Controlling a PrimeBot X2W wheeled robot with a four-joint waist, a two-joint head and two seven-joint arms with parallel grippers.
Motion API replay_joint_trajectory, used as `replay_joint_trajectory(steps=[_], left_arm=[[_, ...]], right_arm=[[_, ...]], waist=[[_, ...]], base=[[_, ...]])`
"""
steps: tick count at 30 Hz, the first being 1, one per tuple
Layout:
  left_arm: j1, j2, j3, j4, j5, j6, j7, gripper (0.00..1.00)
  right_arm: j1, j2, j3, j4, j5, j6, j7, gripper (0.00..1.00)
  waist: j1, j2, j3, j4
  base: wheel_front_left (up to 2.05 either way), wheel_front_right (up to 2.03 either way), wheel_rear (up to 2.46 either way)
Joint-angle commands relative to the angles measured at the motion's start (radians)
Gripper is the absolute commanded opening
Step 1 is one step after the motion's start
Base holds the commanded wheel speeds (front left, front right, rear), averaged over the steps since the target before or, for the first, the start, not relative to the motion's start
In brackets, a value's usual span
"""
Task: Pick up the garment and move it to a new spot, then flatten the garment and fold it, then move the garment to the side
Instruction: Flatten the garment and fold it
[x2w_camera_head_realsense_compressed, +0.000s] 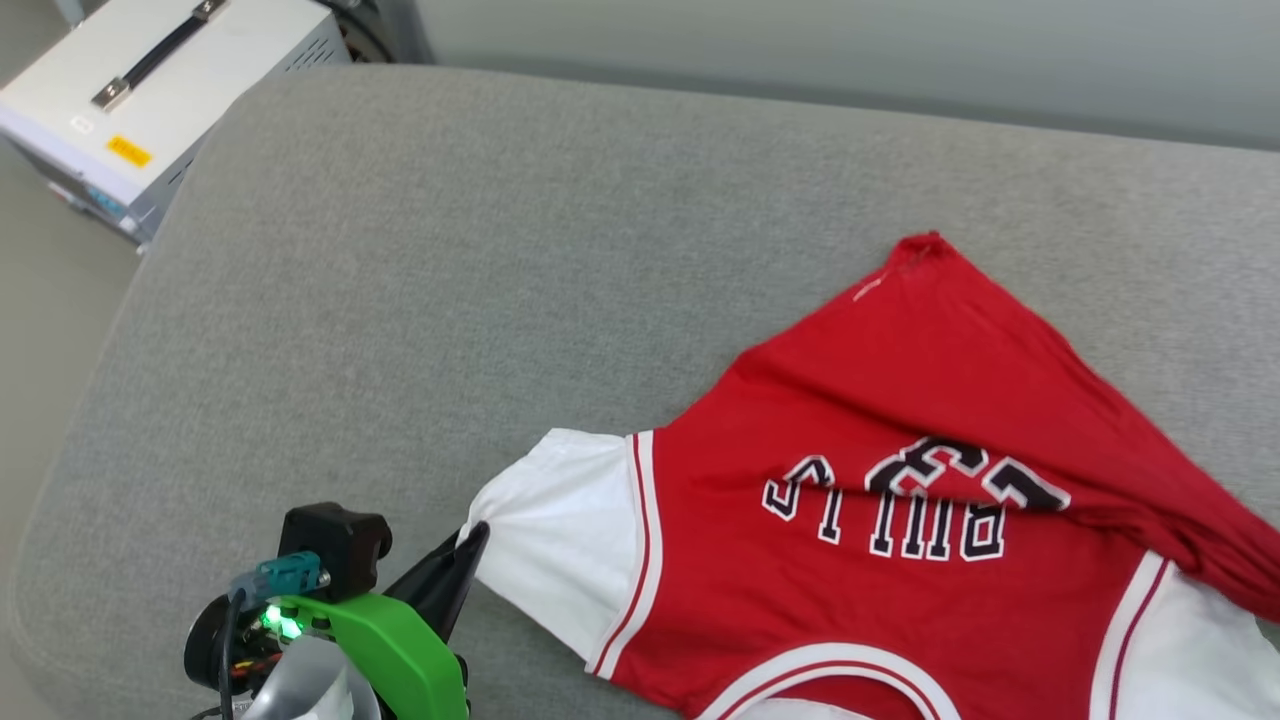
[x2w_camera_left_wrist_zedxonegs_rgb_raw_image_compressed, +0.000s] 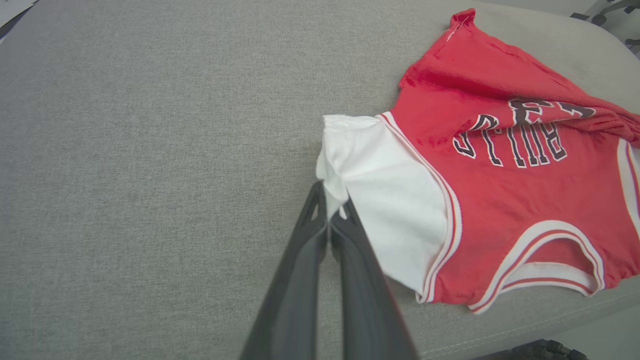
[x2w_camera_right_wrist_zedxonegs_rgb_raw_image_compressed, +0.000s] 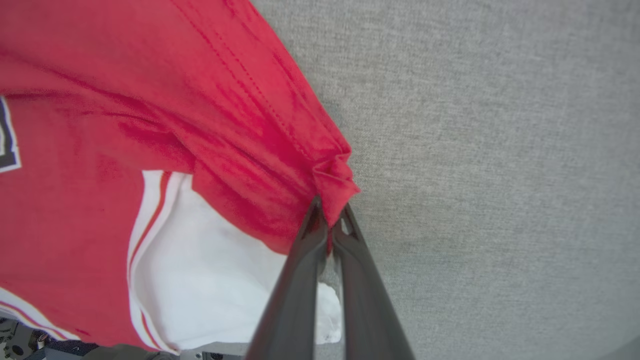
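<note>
garment lies rumpled and unfolded, print up, on the grey cushion, left gripper pinched tight on its white sleeve, right gripper pinched on a bunched red corner; flattening, folding and setting aside seem left.

Garment: collar cut by the head view's bottom edge, one white sleeve by its right edge.
Print: upper row partly covered by a folded-over red flap of the garment.
White case, well beyond the garment's other sleeve: cropped at the view's corner; its yellow label too small to read.
</note>
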Motion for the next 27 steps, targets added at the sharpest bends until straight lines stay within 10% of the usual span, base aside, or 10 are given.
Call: replay_joint_trajectory(steps=[1, 20, 21, 27], left_arm=[[0.017, -0.005, 0.002, 0.008, -0.009, 0.005, -0.011, 0.00], [-0.005, -0.050, -0.014, 0.075, -0.007, -0.014, -0.058, 0.00], [-0.008, -0.051, -0.015, 0.077, -0.007, -0.015, -0.058, 0.00], [-0.018, -0.049, -0.018, 0.076, -0.001, -0.018, -0.058, 0.00]], right_arm=[[0.047, 0.005, -0.010, -0.023, 0.000, -0.001, 0.000, 0.00], [0.291, 0.152, -0.081, -0.099, 0.000, -0.001, -0.052, 0.00], [0.282, 0.153, -0.080, -0.102, 0.003, -0.001, -0.063, 1.00], [0.226, 0.116, -0.043, -0.168, 0.043, -0.001, -0.085, 1.00]], waist=[[0.0001, 0.0119, -0.061, -0.055], [0.0001, 0.0119, -0.078, -0.066], [0.0001, 0.0119, -0.077, -0.065], [0.0001, 0.0119, -0.064, -0.060]], base=[[0.00, 0.00, 0.00], [0.00, 0.00, 0.00], [0.00, 0.00, 0.00], [0.00, 0.00, 0.00]])
